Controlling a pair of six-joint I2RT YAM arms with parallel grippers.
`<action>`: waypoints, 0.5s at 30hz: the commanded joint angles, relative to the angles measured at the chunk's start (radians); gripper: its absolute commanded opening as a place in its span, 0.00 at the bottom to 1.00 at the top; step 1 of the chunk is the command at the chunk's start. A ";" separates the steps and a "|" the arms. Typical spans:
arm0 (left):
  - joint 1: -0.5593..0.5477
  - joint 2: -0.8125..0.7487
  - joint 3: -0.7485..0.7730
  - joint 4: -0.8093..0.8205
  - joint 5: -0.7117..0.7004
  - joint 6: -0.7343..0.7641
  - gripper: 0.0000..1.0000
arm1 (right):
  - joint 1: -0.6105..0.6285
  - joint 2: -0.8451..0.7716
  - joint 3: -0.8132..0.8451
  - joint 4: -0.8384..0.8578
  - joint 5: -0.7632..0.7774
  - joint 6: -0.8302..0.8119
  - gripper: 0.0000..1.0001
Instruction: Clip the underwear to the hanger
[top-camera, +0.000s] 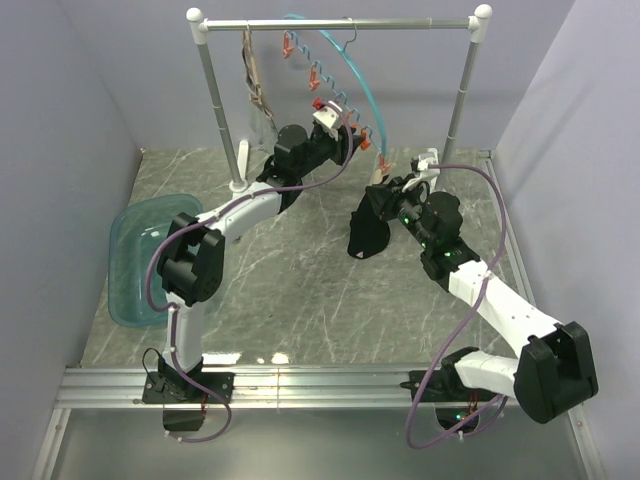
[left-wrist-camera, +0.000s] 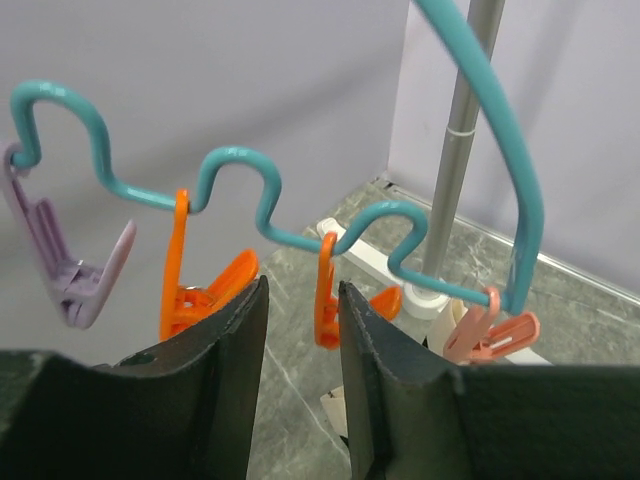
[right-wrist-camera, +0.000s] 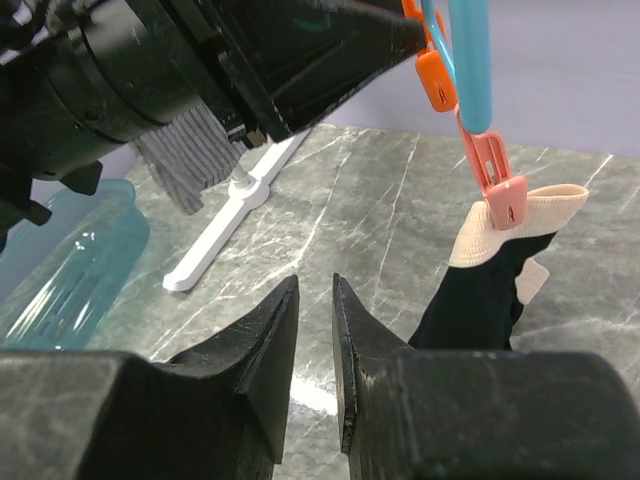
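The teal hanger (top-camera: 350, 70) hangs by its hook from the rack's bar, with its row of orange and purple clips. The black underwear (top-camera: 368, 235) with its pale waistband (right-wrist-camera: 520, 225) hangs from the pink end clip (right-wrist-camera: 497, 180), its lower part reaching the table. My left gripper (top-camera: 340, 125) is raised at the hanger's clips. Its jaws (left-wrist-camera: 303, 290) stand apart and empty, with an orange clip (left-wrist-camera: 326, 300) just beyond the tips. My right gripper (top-camera: 382, 192) is just in front of the underwear (right-wrist-camera: 480, 300). Its jaws (right-wrist-camera: 315, 285) are slightly apart and empty.
A white-and-metal rack (top-camera: 340, 22) stands at the back, its foot (right-wrist-camera: 215, 240) on the marble table. A brown wooden hanger with grey cloth (top-camera: 255, 90) hangs at its left. A teal tub (top-camera: 135, 260) sits at the left edge. Walls close in on three sides.
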 joint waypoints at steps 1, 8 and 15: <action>0.028 -0.044 -0.022 0.036 0.046 -0.028 0.41 | 0.007 0.008 0.028 0.074 0.002 0.010 0.27; 0.052 -0.110 -0.069 0.056 0.140 -0.011 0.43 | 0.016 0.051 0.055 0.096 -0.004 0.021 0.27; 0.072 -0.089 -0.011 0.027 0.087 0.030 0.43 | 0.033 0.109 0.107 0.116 -0.003 0.026 0.26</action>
